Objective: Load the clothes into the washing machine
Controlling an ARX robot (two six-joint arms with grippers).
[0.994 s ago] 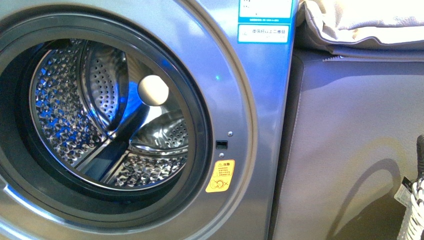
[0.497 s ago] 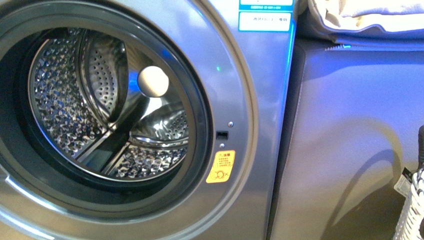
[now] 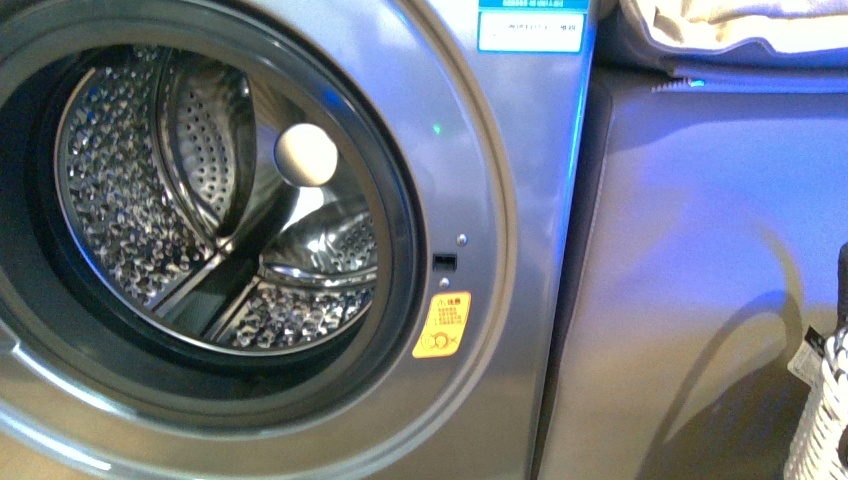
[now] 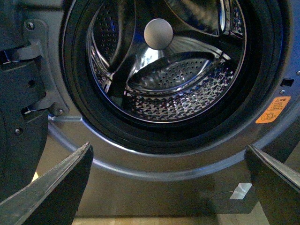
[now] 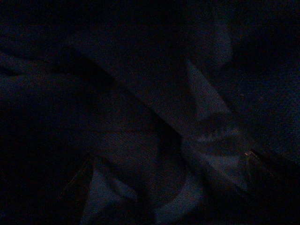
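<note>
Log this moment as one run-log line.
washing machine: porthole open | drum: no laundry visible | left gripper: open, facing porthole | right wrist view: dark

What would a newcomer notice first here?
The silver-grey front-loading washing machine fills the front view's left, its perforated steel drum exposed, with a pale round hub at the back. A yellow warning sticker sits right of the porthole. The left claw hangs open before it; the right wrist view is dark.
</note>
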